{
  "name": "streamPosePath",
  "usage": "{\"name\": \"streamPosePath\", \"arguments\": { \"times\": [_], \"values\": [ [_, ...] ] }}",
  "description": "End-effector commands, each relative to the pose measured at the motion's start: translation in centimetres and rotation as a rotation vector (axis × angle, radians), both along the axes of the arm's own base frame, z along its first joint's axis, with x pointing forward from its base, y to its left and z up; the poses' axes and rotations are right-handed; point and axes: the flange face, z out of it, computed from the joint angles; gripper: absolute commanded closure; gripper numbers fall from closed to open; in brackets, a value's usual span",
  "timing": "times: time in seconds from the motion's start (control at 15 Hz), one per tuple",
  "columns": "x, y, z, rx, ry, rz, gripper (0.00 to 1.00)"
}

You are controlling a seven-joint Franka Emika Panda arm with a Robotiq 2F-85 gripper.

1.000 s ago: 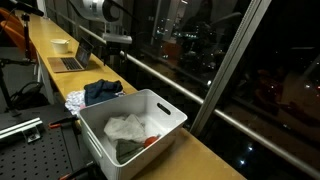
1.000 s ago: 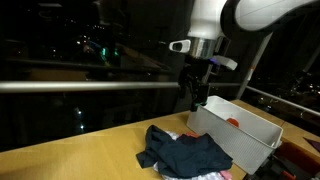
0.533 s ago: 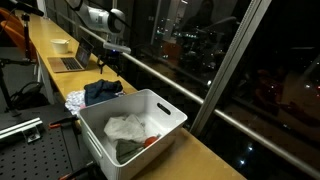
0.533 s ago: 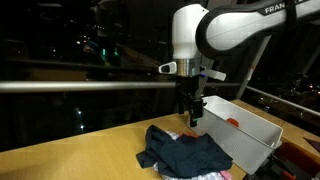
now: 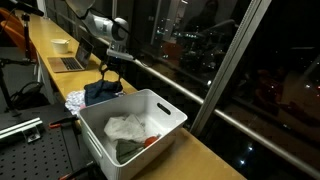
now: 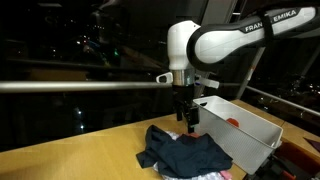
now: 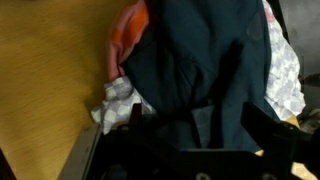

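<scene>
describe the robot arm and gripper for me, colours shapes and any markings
The arm is glossy white, built of thick rounded segments with bulbous joints. Dark FRANKA EMIKA lettering runs along its upper link in an exterior view. At the wrist there is a pale grey band, and below it the gripper is black and blocky, ending in two dark prongs. No loose cables can be made out.

We list one long wooden desk (image 5: 215, 160). On it we count:
- a dark blue garment (image 7: 200, 60), crumpled
- a patterned cloth (image 7: 120, 100) and an orange cloth (image 7: 128, 35), both partly under that garment
- a white bin (image 5: 100, 140) just beside the heap
- a laptop (image 5: 72, 60) and a bowl (image 5: 61, 45), close together at the far end
</scene>
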Motion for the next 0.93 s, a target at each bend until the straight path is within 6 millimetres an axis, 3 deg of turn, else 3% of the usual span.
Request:
{"name": "streamPosePath", "arguments": {
  "times": [0.0, 0.4, 0.87],
  "values": [
    [0.6, -0.8, -2.7, 0.05, 0.034, 0.031, 0.0],
    [-0.3, 0.3, -8.5, 0.098, 0.062, 0.062, 0.0],
    [-1.2, -0.1, -15.7, 0.112, 0.12, 0.017, 0.0]
  ]
}}
